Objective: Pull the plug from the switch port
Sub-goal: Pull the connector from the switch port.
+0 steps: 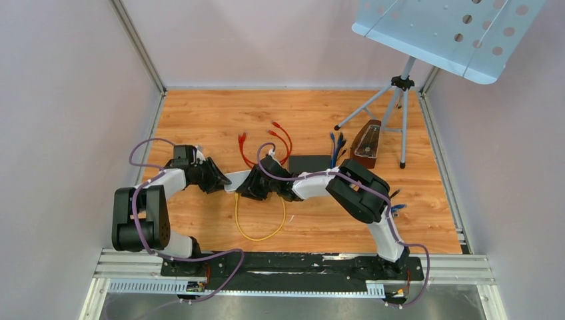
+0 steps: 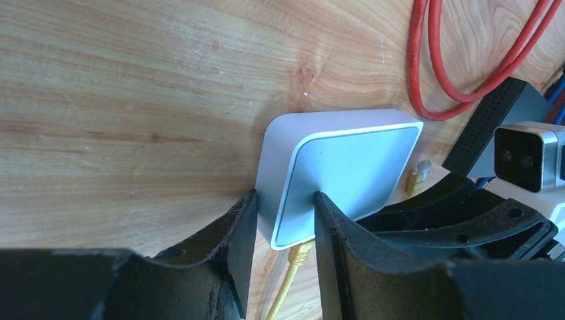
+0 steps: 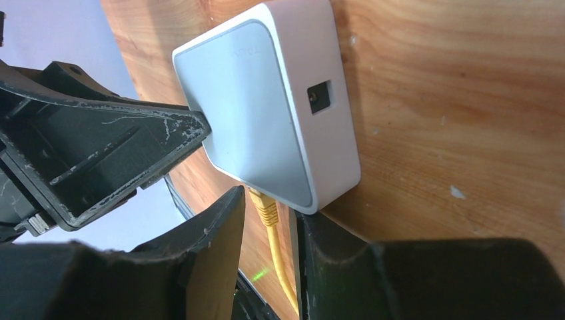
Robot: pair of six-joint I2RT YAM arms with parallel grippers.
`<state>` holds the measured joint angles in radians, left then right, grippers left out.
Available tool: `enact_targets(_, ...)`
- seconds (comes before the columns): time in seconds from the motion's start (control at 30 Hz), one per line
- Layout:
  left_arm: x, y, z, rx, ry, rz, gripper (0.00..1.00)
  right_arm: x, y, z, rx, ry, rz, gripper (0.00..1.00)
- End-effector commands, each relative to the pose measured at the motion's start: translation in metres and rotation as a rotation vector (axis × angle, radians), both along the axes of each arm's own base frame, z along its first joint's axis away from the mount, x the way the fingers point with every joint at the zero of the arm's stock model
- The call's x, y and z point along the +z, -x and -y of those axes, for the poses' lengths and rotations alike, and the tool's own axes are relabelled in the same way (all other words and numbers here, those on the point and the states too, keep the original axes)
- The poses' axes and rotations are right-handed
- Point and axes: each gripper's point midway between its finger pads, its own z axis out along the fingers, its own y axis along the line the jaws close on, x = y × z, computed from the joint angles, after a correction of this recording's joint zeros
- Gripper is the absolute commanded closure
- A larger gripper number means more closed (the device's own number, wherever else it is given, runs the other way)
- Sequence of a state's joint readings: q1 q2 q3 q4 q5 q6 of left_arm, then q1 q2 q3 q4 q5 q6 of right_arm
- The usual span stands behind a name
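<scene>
Switch [image 2: 353,160] lies mid-frame, its lower corner pinched by left gripper [image 2: 285,200]. Plug [image 3: 264,205], seated bottom centre, is straddled ungripped by right gripper [image 3: 268,217]. Risk: latch unreleased, switch dragged from the corner hold.

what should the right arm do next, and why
Probably close the right gripper on the yellow plug: its jaws straddle the plug with a gap showing, while the left gripper looks clamped on the white switch, bracing it for the pull.
</scene>
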<state>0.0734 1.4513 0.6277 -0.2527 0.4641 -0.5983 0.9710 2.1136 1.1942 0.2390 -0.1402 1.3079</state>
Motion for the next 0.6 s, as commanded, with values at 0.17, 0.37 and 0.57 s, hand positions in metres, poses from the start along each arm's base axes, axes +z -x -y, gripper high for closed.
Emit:
enact_targets(0.17, -0.004, 0.015, 0.003, -0.003, 0.014, -0.031, 0.58, -0.004, -0.007, -0.005, -0.052, 0.021, 0.056, 0.66)
enact_targets(0.37, -0.003, 0.019, 0.006, -0.018, 0.028, -0.039, 0.58, -0.021, -0.009, 0.006, -0.106, 0.065, 0.026, 0.65)
enact_targets(0.57, -0.005, 0.022, 0.006, -0.026, 0.028, -0.044, 0.58, -0.026, -0.007, 0.006, -0.111, 0.052, 0.017, 0.67)
